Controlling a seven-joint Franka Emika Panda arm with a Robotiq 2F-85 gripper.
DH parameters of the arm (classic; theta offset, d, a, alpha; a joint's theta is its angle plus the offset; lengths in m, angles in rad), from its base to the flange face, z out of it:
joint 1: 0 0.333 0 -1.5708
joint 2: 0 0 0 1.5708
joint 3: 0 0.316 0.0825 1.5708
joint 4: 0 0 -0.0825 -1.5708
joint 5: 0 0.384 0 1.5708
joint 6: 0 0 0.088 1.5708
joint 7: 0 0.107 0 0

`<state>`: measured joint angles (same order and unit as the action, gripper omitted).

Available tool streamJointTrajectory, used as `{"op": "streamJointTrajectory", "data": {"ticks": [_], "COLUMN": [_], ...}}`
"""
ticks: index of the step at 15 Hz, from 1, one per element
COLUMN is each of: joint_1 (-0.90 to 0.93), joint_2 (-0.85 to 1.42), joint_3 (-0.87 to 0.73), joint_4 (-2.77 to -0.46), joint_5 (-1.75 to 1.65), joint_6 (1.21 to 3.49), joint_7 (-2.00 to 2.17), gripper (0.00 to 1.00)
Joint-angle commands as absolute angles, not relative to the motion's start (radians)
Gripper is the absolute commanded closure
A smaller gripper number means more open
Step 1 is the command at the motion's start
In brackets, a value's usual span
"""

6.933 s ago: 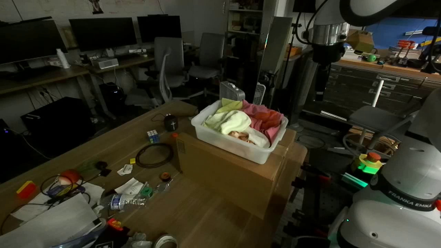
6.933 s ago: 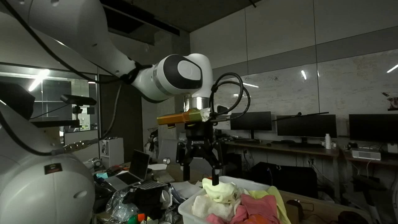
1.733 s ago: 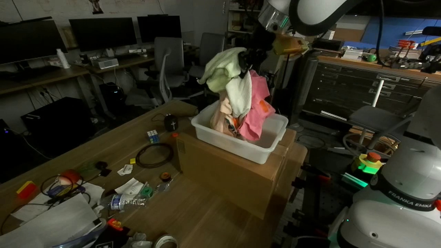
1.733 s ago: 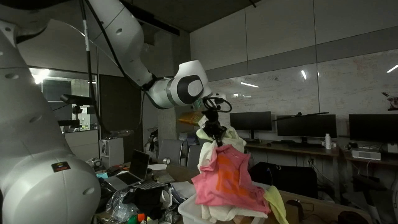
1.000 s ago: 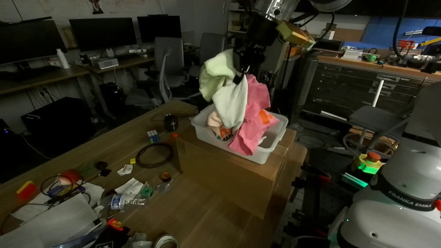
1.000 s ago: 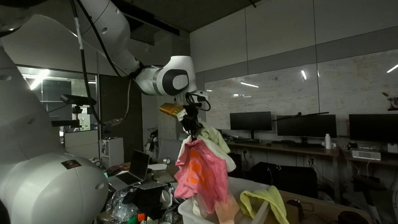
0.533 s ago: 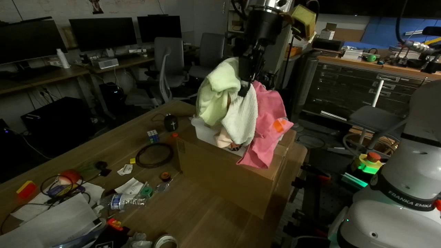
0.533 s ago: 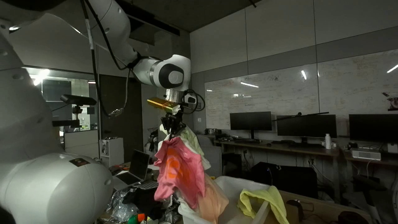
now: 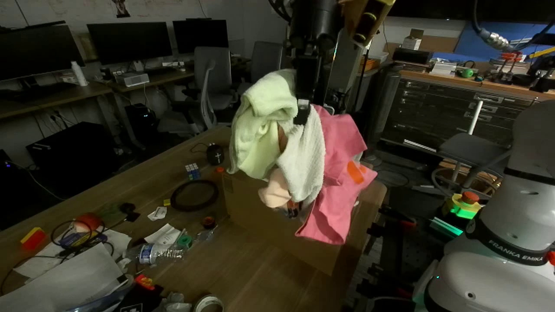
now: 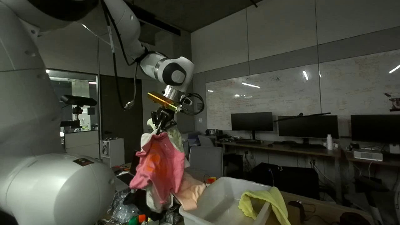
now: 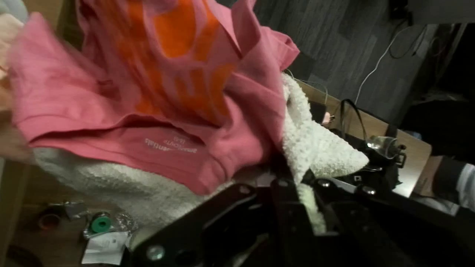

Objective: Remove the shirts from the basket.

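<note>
1. One pink shirt with orange print [image 10: 167, 168], plus whitish fuzzy cloth [image 9: 303, 160]: pinched in black two-finger gripper [image 10: 159, 129]
2. Shirt hanging outside white rectangular plastic basket [image 10: 225, 209], beside it
3. Yellow cloth [image 10: 277, 201] draped over basket rim

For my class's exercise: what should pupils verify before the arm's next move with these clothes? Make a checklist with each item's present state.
1. Gripper closed on the bundle of clothes: ok, cloth is pinched in it.
2. Pink shirt outside the basket: ok, it hangs to one side.
3. Peach cloth free of the basket's rim: cannot tell, they overlap in an exterior view.
4. Yellow cloth out: not ok, it drapes over the basket's rim.
5. Table free of clutter: not ok, a bottle and papers lie on it.
</note>
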<state>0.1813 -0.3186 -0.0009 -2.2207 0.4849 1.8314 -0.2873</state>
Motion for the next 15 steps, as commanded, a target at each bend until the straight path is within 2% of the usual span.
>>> {"op": "streamJointTrajectory", "data": {"ticks": [1,6,8,15], "joint_1": [0.191,0.190,0.181,0.145], "joint_2": [-0.321,-0.283,-0.238,-0.155], "joint_3": [0.017,0.083,0.113,0.152], "joint_4": [-2.180,-2.195,-2.183,-2.245], "joint_5": [0.576,0.479,0.338,-0.164], "joint_6": [1.885,2.115,2.113,2.214], "joint_7": [-0.356,-0.384,-0.357,-0.157], "gripper": [0.98,0.98,0.67,0.16]}}
